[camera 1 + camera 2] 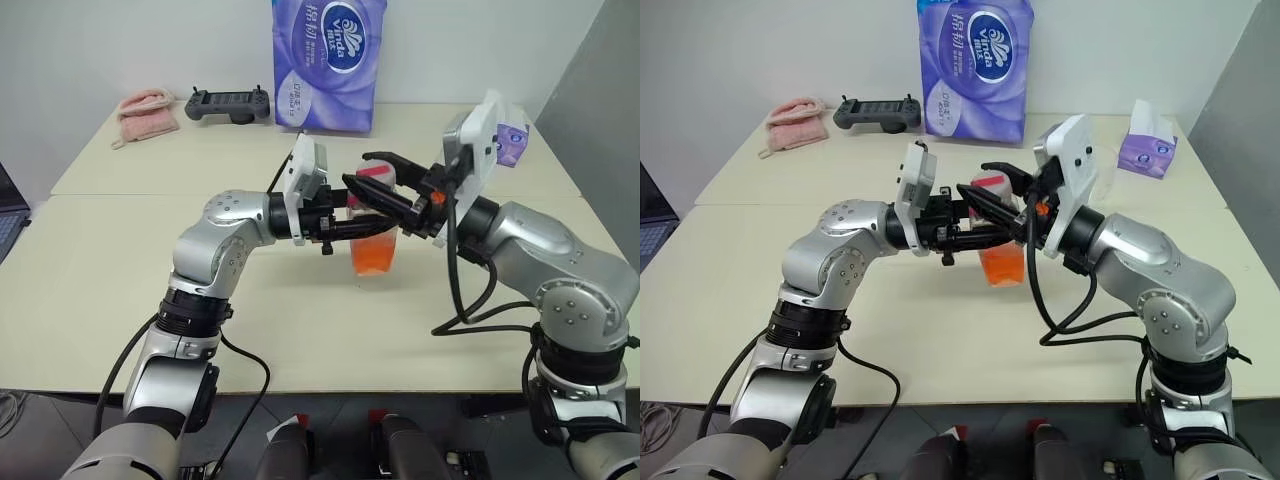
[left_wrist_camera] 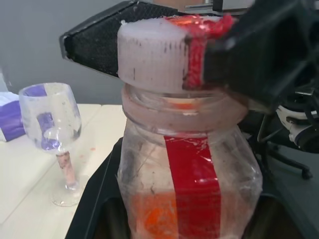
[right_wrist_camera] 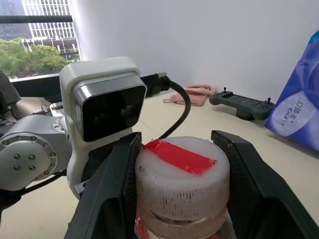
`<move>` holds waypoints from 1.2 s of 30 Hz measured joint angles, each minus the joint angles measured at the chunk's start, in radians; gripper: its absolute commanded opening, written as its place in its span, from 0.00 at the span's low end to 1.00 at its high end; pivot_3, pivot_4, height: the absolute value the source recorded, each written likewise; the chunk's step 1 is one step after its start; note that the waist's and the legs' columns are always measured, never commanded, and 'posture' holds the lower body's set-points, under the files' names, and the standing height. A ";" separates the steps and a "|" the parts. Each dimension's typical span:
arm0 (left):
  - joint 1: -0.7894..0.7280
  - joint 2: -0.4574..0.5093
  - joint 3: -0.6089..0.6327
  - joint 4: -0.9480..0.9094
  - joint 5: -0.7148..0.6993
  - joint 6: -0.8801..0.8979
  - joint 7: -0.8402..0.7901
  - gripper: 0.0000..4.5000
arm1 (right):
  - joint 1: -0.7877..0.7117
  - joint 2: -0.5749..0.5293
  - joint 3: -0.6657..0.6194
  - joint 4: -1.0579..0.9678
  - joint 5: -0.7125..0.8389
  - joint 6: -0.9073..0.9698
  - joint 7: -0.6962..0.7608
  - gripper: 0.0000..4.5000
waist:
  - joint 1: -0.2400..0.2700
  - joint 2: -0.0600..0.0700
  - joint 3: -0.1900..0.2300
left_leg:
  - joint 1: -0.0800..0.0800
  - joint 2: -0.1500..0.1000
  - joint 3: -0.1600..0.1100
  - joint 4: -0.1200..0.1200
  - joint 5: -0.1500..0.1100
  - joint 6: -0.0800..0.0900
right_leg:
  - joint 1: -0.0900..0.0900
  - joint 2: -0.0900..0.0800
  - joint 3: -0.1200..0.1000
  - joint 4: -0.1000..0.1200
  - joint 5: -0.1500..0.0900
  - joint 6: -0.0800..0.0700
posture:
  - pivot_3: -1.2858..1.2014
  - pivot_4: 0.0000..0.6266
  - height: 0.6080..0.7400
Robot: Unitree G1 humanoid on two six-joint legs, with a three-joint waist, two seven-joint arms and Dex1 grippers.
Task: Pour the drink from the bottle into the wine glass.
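The bottle (image 1: pixel 372 235) is held upright above the middle of the table, with my left gripper (image 1: pixel 385 224) shut on its clear body from the left. The orange-red drink (image 1: pixel 374 256) fills its lower part. A red label band (image 2: pixel 192 184) runs down below the neck. My right gripper (image 1: pixel 366 172) comes in from the right and is shut on the white-and-red cap (image 3: pixel 182 169), one finger (image 3: pixel 112 189) on each side. The wine glass (image 2: pixel 51 127) stands upright and empty on the table beyond the bottle.
A big purple tissue pack (image 1: pixel 328 65), a black controller (image 1: pixel 230 103) and a pink cloth (image 1: pixel 148 112) lie along the table's far edge. A small purple tissue box (image 1: pixel 1150 145) sits at the far right. A laptop corner (image 1: pixel 8 215) shows at the left.
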 measured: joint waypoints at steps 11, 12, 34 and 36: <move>0.017 0.004 -0.025 0.009 0.014 -0.011 0.005 0.43 | 0.028 -0.217 0.027 -0.013 -0.143 -0.160 -0.013 0.43 | 0.001 0.000 0.000 | -0.001 -0.001 0.001 0.000 0.000 0.001 | 0.000 0.000 0.000 -0.002 0.000 0.001 | 0.52 0.24 1.00; 0.017 0.000 -0.026 0.009 0.014 -0.011 0.005 0.43 | 0.052 -0.193 0.024 -0.015 -0.156 -0.176 -0.018 0.43 | -0.003 0.000 0.000 | 0.000 0.000 0.001 0.000 0.000 0.001 | 0.000 0.000 0.001 -0.002 0.000 0.001 | 0.52 0.24 1.00; -0.003 -0.001 -0.028 0.017 0.015 -0.011 0.012 0.43 | 0.639 0.055 -0.018 0.341 -0.686 -0.472 -0.254 0.99 | -0.002 0.001 -0.001 | 0.002 0.000 0.006 0.000 0.000 0.001 | 0.001 0.001 0.005 -0.002 0.001 0.002 | 0.52 0.24 1.00; -0.003 -0.001 -0.028 0.017 0.015 -0.011 0.013 0.43 | 0.642 0.053 -0.017 0.316 -0.683 -0.445 -0.233 0.99 | -0.001 0.001 -0.001 | 0.002 0.000 0.006 0.000 0.000 0.001 | 0.001 0.001 0.005 -0.002 0.001 0.002 | 0.52 0.24 1.00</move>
